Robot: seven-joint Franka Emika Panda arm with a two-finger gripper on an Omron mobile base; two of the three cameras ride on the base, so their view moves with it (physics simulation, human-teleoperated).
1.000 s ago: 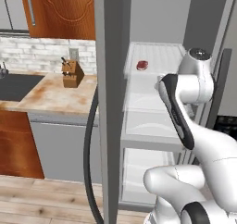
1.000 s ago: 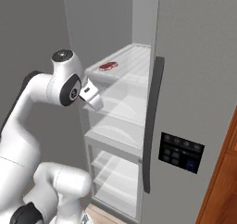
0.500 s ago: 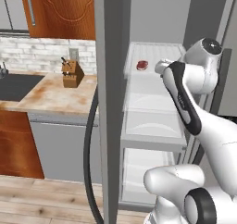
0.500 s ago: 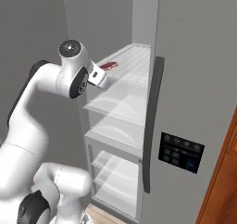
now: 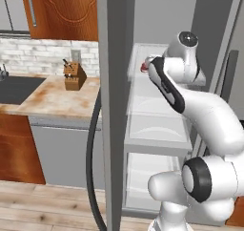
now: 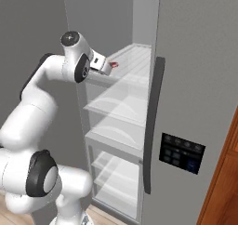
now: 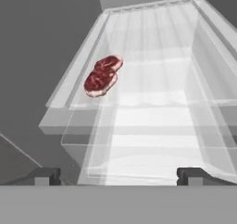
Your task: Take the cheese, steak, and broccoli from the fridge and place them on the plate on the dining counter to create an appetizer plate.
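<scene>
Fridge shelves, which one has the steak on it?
The top shelf, level with the open claw. The steak lies near its left edge; the lower shelves look bare.

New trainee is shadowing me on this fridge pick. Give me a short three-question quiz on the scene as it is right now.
1. True or false: the gripper is closed on the steak.
2. What stands on the sink counter? A) knife block B) kettle C) toaster
3. The steak lies on a ____ of the fridge.

Key: 1 false, the jaws are open, short of the steak. 2 A, the knife block. 3 shelf.
</scene>
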